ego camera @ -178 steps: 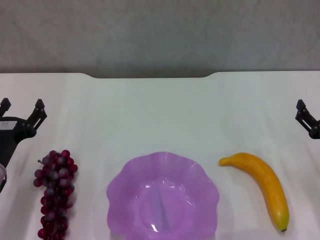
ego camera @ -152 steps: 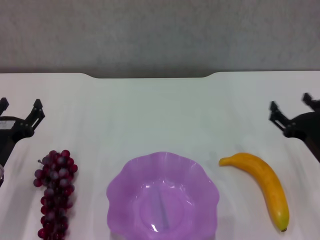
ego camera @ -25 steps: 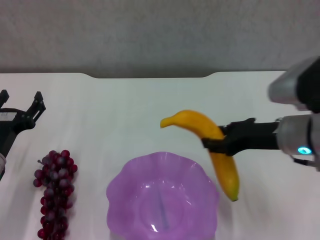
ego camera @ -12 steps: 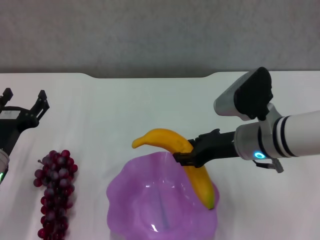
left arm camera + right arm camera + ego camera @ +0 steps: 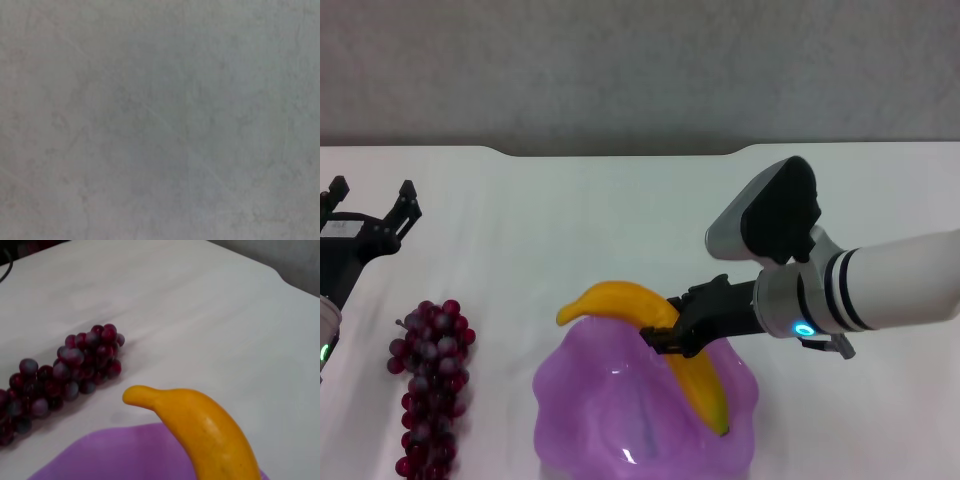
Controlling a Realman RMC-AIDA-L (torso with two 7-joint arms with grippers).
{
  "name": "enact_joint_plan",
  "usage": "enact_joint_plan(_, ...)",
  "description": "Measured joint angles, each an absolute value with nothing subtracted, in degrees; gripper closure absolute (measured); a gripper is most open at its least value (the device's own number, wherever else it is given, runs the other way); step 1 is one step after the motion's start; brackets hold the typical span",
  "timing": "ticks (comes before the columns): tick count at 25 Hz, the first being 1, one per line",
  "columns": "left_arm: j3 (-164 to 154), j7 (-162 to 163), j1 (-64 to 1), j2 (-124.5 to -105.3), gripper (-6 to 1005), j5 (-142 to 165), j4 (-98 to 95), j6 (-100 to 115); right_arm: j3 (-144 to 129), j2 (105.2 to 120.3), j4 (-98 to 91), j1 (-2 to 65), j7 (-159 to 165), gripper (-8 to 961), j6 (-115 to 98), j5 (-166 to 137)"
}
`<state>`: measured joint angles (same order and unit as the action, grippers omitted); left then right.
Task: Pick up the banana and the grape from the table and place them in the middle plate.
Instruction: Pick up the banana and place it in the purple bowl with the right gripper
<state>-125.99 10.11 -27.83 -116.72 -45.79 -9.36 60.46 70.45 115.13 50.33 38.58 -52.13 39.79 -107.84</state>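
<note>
My right gripper is shut on the yellow-orange banana and holds it above the purple middle plate, with the banana's lower end down over the plate's right half. The right wrist view shows the banana close up over the plate's rim. The dark red grape bunch lies on the white table left of the plate and shows again as the grape bunch. My left gripper hangs open at the far left, behind the grapes.
The table's far edge has a curved notch with a grey floor beyond. The left wrist view shows only a plain grey surface.
My right arm has carried the banana leftwards, from beside the plate to over it. The left gripper has barely moved.
</note>
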Motion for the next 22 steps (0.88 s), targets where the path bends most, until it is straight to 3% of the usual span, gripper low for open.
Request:
enact_joint_plan(15, -126.0, 10.1, -28.2, -116.81, 121, -45.8, -9.0, 60.5, 66.1, 115.14, 48.3, 39.6, -53.3, 393, 35.6, -108.2)
enact_joint_plan(22, -126.0, 10.1, -28.1, -116.81, 121, -45.8, -9.0, 60.2, 65.8, 115.04, 51.4, 38.0, -54.7, 149, 33.5, -108.1)
